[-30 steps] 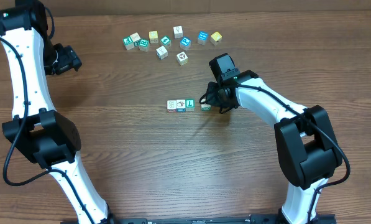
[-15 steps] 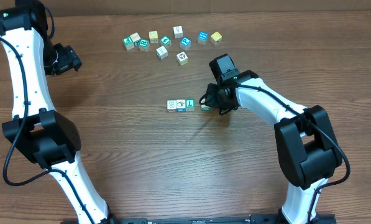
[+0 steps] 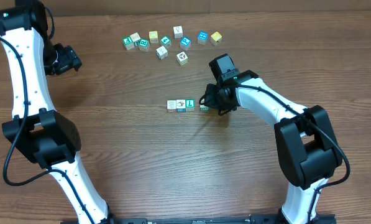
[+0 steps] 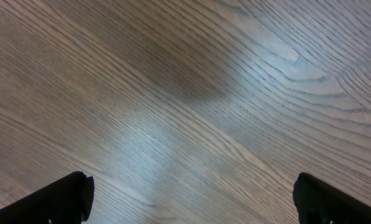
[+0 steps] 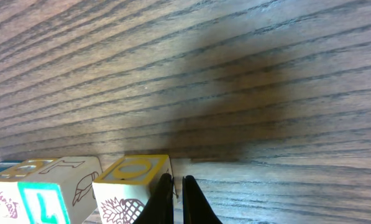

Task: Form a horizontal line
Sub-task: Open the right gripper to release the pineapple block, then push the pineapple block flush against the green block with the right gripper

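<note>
The horizontal line (image 3: 181,104) is a short row of three small cubes at mid-table. A fourth cube (image 3: 204,107) lies a small gap to its right, partly hidden by my right gripper (image 3: 212,102). In the right wrist view this cube (image 5: 132,180) has a pineapple on top and a yellow ring on its side, and it stands next to the row's end cube (image 5: 42,199), which bears a teal letter. My right gripper (image 5: 179,182) is shut and empty, with its fingertips against the cube's right side. My left gripper (image 4: 194,205) is open and empty over bare wood at the far left (image 3: 70,61).
A loose cluster of several similar cubes (image 3: 166,40) is scattered along the back of the table, from a cube at the left (image 3: 128,42) to a yellow one at the right (image 3: 216,37). The table is brown wood.
</note>
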{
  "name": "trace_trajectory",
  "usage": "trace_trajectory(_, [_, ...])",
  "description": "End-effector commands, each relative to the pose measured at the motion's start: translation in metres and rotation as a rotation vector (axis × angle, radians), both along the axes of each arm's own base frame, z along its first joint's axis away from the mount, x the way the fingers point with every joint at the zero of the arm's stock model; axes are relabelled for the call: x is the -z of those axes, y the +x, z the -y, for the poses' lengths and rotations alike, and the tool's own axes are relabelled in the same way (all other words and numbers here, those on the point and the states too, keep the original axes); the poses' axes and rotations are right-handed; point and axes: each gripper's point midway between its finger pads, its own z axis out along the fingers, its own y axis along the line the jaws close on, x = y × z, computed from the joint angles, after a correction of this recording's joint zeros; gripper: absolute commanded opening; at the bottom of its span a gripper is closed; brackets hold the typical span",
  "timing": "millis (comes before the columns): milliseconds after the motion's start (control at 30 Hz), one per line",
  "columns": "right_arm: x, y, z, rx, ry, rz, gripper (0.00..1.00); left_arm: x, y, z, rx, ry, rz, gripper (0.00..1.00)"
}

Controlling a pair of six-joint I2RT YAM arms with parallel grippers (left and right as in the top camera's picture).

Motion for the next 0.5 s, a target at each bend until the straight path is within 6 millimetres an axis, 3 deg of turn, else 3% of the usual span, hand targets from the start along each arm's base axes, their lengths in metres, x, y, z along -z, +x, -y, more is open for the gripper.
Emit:
trace_trajectory(0, [0.0029, -0.0035, -0.0013, 0.0, 0.007, -0.014, 0.04, 0.0007, -0.0003, 0.0028, -0.005, 0.007, -0.006, 0.99])
trace_trajectory(467, [0.0035, 0.0007, 0.0055, 0.026, -0.039, 0.009, 0.04, 0.0007, -0.0003, 0.0028, -0.005, 0.007, -0.006, 1.0])
